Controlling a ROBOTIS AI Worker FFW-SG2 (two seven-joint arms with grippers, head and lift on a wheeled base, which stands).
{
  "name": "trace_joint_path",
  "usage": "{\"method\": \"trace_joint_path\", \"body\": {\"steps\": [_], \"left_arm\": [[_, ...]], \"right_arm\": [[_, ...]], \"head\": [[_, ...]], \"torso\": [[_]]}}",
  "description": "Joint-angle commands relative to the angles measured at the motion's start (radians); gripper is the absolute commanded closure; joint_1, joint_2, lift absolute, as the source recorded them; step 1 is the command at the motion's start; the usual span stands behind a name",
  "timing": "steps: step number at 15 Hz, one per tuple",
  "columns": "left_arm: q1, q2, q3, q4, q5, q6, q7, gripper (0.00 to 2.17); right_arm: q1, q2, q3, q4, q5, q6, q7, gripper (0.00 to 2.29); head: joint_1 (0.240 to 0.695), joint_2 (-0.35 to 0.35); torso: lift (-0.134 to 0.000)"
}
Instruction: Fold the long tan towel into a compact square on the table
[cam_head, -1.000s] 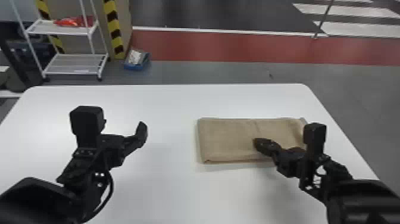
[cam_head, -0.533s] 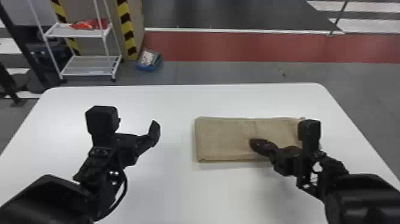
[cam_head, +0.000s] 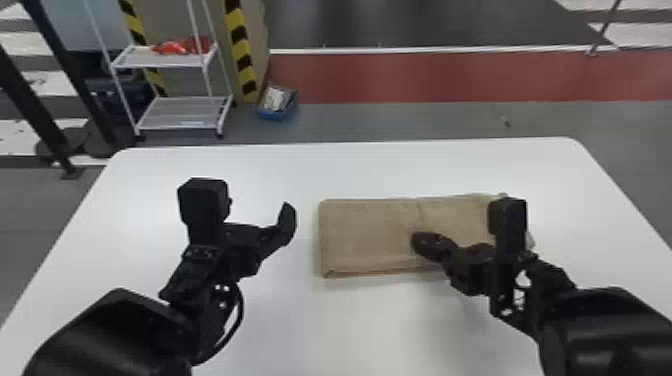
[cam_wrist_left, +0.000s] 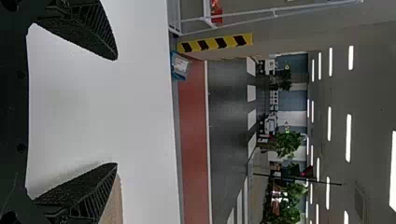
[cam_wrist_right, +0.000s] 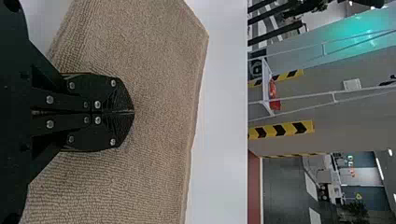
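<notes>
Towel (cam_head: 370, 235) an oblong on table (cam_head: 350, 170), mostly right of centre. Right gripper (cam_wrist_right: 133, 112) closed over it; cannot tell if cloth is pinched. Left gripper (cam_wrist_left: 116, 111) wide, empty. Risk: pressing while sliding could skew layers.

Left hand (cam_head: 260, 212) gapes while right hand (cam_head: 419, 241) is closed.

Black arms (cam_head: 600, 330) bear looping cable (cam_head: 242, 310), the right gripper (cam_head: 420, 242) silvery screws (cam_wrist_right: 97, 104).
</notes>
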Motion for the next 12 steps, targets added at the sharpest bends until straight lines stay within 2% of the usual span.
{"method": "trace_joint_path", "body": {"steps": [1,7,12], "left_arm": [[0.0,0.0,0.001,0.0,0.0,0.0,-0.001,0.07],[-0.002,0.002,0.003,0.005,0.0,0.0,-0.005,0.07],[0.002,0.002,0.001,0.005,-0.003,0.0,-0.005,0.07]], "right_arm": [[-0.001,0.013,0.021,0.0,0.0,0.0,-0.006,2.25],[-0.002,0.024,0.052,-0.012,-0.009,0.003,-0.039,2.25],[0.05,0.016,-0.028,-0.126,-0.054,0.003,-0.034,2.21]], "head": [[0.695,0.057],[0.695,0.091],[0.695,0.092]], "torso": [[-0.125],[-0.125],[-0.125]]}}
